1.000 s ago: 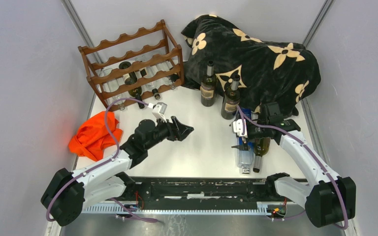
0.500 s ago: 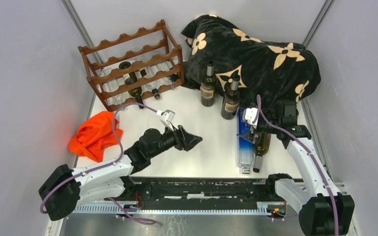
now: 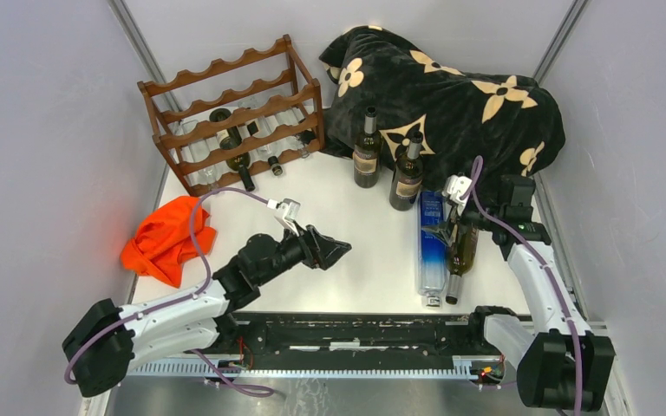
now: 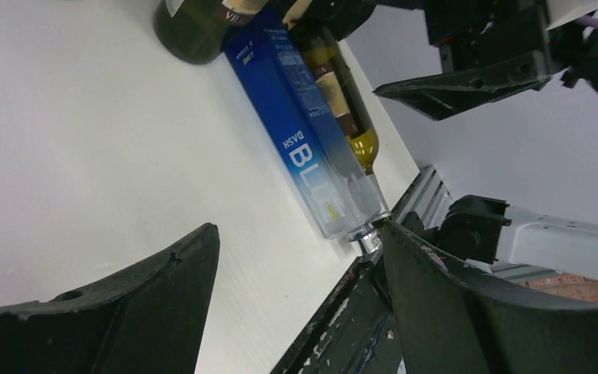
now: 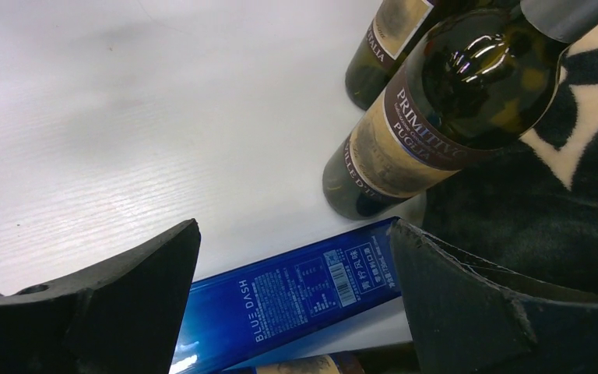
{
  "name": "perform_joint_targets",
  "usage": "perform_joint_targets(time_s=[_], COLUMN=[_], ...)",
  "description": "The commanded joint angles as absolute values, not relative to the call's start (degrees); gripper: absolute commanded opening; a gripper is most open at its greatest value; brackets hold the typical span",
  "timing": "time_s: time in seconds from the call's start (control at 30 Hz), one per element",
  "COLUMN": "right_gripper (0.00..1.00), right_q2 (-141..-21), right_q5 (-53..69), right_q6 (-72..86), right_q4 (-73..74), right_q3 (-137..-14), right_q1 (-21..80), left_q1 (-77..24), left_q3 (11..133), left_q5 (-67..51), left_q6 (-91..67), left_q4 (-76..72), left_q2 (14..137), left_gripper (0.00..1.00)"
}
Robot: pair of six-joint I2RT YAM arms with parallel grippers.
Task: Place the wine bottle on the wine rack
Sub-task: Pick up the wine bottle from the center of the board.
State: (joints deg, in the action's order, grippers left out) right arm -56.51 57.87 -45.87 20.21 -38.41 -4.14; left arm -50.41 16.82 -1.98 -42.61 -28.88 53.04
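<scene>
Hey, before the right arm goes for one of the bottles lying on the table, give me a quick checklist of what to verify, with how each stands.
1. Jaws of the right gripper open: ok, spread wide.
2. Nothing held by it: ok, it hovers over the lying blue bottle and green bottle.
3. Gap between those two for a finger: cannot tell, they lie side by side.
4. Clearance from the nearer standing bottle: probably not ok, it stands right by the blue bottle's end.
5. The left gripper out of the way: ok, open and empty over the table.
6. Free slot in the wine rack: ok, top row looks empty.
</scene>
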Motion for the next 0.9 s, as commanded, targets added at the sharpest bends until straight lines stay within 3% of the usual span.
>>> perform_joint_targets(time_s=[0.0, 0.37, 0.87], right_gripper=[0.98, 0.98, 0.98], right_q2=[-56.91, -64.7, -74.74], right_q5=[62.75, 56.53, 46.28], right_q6=[-44.35, -33.88, -19.51], right_q4=[16.15, 4.98, -15.71], right_q3=[-39.42, -48.89, -46.42], right_q1=[-4.14, -2.05, 3.62], left_q1=[-50.73, -50.72, -50.71], left_q3=[17.66, 22.16, 25.0], left_q5=[-1.02, -0.18, 2.02], left_q6=[-44.06, -40.49, -39.55], left_q4=[-31.7, -23.13, -17.24], left_q2=[49.14, 46.46, 44.38], left_gripper=[0.82, 0.84, 0.84])
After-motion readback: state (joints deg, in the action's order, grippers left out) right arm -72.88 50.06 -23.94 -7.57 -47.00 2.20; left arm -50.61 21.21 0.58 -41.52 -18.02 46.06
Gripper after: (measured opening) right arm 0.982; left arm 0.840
